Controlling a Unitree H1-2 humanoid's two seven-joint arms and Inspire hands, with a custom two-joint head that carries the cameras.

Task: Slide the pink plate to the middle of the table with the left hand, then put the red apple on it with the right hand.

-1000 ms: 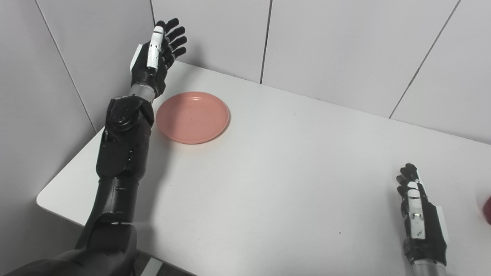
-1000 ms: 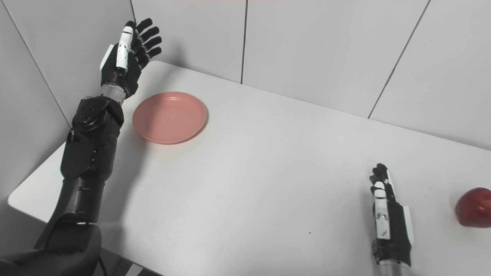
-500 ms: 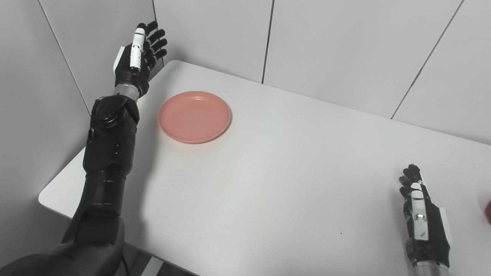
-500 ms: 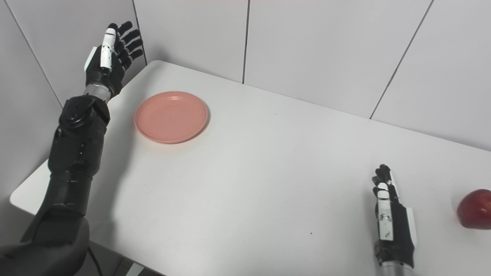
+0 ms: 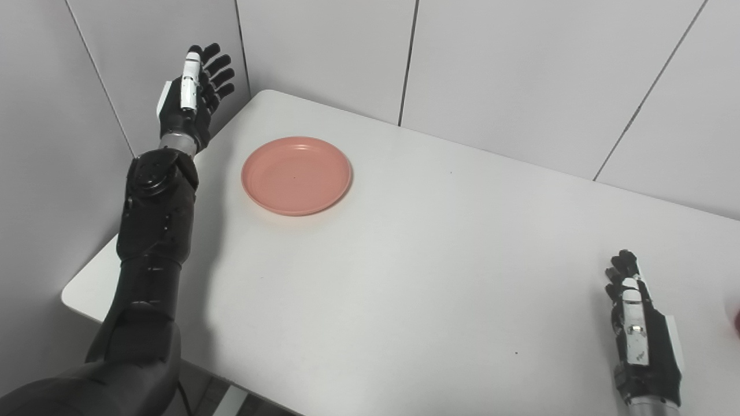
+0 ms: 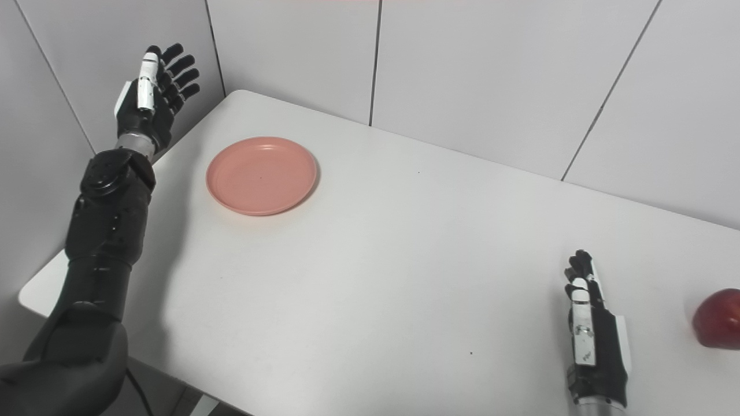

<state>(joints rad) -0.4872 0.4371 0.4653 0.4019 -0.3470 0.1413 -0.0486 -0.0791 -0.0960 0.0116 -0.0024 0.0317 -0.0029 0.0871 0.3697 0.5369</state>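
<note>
Pale grey wall panels (image 6: 474, 75) with dark seams close in behind a white bench (image 6: 370, 277), which runs across the view at a slant with one rounded corner near the lower left.

On the bench, the pink plate (image 6: 262, 175) lies flat toward the far left part of the surface, near the back corner and well away from the middle. It holds nothing. The red apple (image 6: 717, 318) sits on the bench at the far right; in the right eye view it is cut by the picture's edge, and in the left eye view only a sliver of it shows.

Left of the plate, the left hand (image 6: 148, 92) is raised in the air past the bench's left edge, in front of the side wall and not touching the plate. Its palm faces toward the plate, the fingers (image 6: 180, 74) are spread apart and point upward, and it holds nothing. The dark left forearm (image 6: 110, 225) comes up from the lower left corner, alongside the bench's left edge.

Near the lower right, the right hand (image 6: 594, 338) lies low at the bench, thumb side upward, fingers (image 6: 580, 267) stretched forward close beside one another and holding nothing. It is apart from the apple, with bare bench between them, and well apart from the plate.
</note>
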